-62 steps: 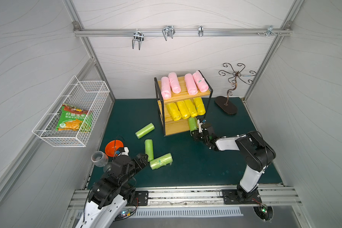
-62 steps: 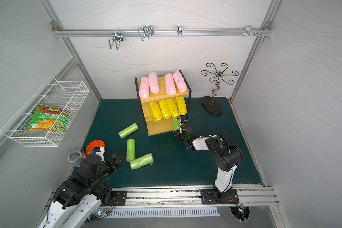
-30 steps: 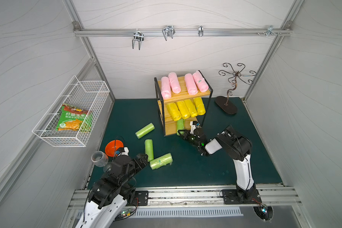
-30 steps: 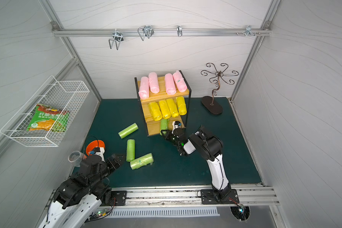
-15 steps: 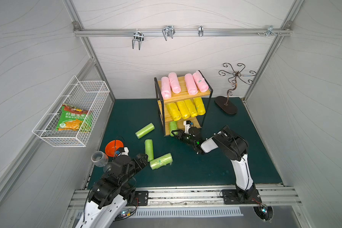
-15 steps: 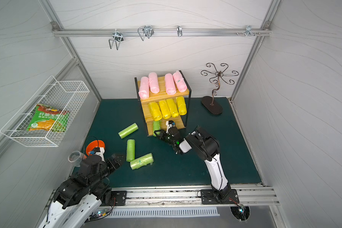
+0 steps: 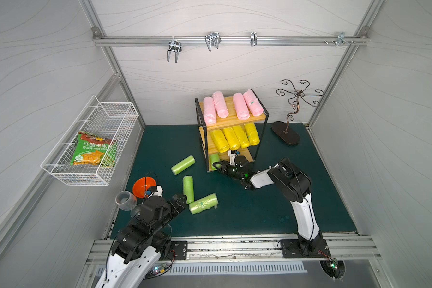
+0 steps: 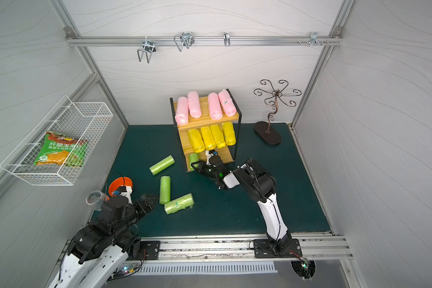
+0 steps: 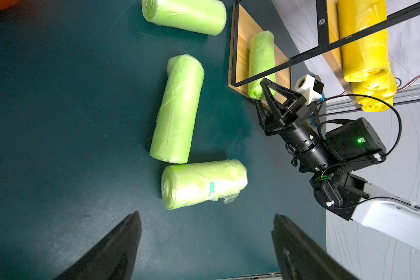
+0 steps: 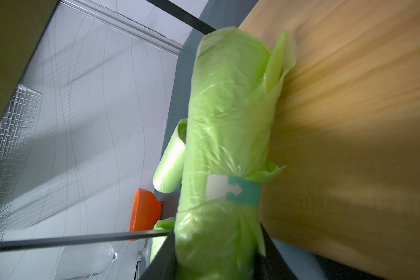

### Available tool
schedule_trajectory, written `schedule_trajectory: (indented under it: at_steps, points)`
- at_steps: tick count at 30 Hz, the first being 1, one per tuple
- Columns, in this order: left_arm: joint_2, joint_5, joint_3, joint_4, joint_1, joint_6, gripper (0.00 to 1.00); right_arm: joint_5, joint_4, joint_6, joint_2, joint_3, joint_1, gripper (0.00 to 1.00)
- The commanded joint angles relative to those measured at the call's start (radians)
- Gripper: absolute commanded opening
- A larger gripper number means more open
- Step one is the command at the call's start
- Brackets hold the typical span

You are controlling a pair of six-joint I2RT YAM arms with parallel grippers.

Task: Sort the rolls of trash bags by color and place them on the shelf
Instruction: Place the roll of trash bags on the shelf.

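The shelf (image 7: 231, 112) stands at the back of the mat, with pink rolls (image 7: 220, 104) on its top tier and yellow rolls (image 7: 231, 138) on the middle tier. My right gripper (image 7: 218, 165) is shut on a light green roll (image 7: 214, 159) that lies at the left end of the bottom board (image 10: 349, 121). In the right wrist view, that green roll (image 10: 223, 135) shows a teal label. Three more green rolls (image 7: 183, 164) (image 7: 188, 185) (image 7: 203, 203) lie loose on the mat. My left gripper (image 9: 206, 214) is open, just short of the nearest labelled roll (image 9: 204, 183).
A white wire basket (image 7: 90, 142) on the left wall holds a snack bag (image 7: 92, 149). An orange bowl (image 7: 144, 187) and a clear cup (image 7: 125, 199) sit by the left arm. A metal curl stand (image 7: 286, 132) is to the right of the shelf.
My right gripper has carried the green roll leftward along the bottom tier, from its right end to its left end. The left arm has not moved.
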Motion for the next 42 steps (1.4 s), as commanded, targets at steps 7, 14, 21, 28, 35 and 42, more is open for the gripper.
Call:
schedule_trajectory:
  at_steps: [7,14,21,28,35,42]
  points:
    - [-0.002,-0.009,0.005,0.033,-0.005,0.003,0.9,-0.014,-0.13,-0.014,0.003,0.034,0.0,0.55]
    - [-0.003,-0.011,0.005,0.032,-0.005,0.003,0.9,0.013,-0.321,-0.128,-0.074,0.06,0.005,0.65]
    - [-0.005,-0.01,0.005,0.033,-0.005,0.003,0.9,0.034,-0.408,-0.162,-0.164,-0.002,0.005,0.67]
    - [-0.005,-0.01,0.006,0.031,-0.005,0.003,0.9,-0.008,-0.505,-0.263,-0.35,-0.126,0.008,0.66]
    - [-0.018,-0.015,0.007,0.027,-0.005,0.001,0.91,-0.24,-0.702,-0.484,-0.576,-0.209,0.009,0.65]
    - [-0.037,-0.029,0.013,0.019,-0.005,-0.002,0.91,-0.339,-1.206,-0.919,-0.657,-0.037,0.098,0.66]
